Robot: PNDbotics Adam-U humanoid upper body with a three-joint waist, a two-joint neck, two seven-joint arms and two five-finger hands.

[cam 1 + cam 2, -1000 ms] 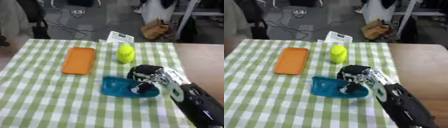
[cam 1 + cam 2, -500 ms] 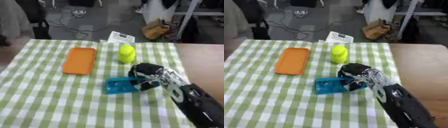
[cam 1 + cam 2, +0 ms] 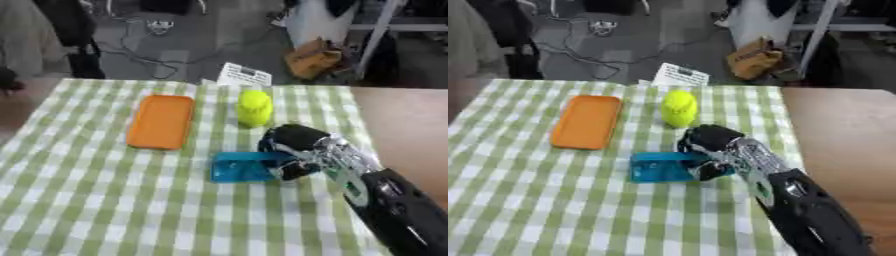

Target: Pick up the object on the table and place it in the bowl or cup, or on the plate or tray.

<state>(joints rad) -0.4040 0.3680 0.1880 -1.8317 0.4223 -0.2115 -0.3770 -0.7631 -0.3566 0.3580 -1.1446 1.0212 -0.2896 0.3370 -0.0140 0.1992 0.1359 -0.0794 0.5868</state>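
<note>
1. Left eye view: the right hand (image 3: 293, 147) is curled around the right end of the blue rectangular object (image 3: 245, 166), gripping it just over the checked tablecloth (image 3: 105, 200).
2. The grasp looks made; carrying comes next.
3. Next move: swing left and up to the orange tray (image 3: 161, 121), steering clear of the yellow-green ball (image 3: 255, 107).
</note>
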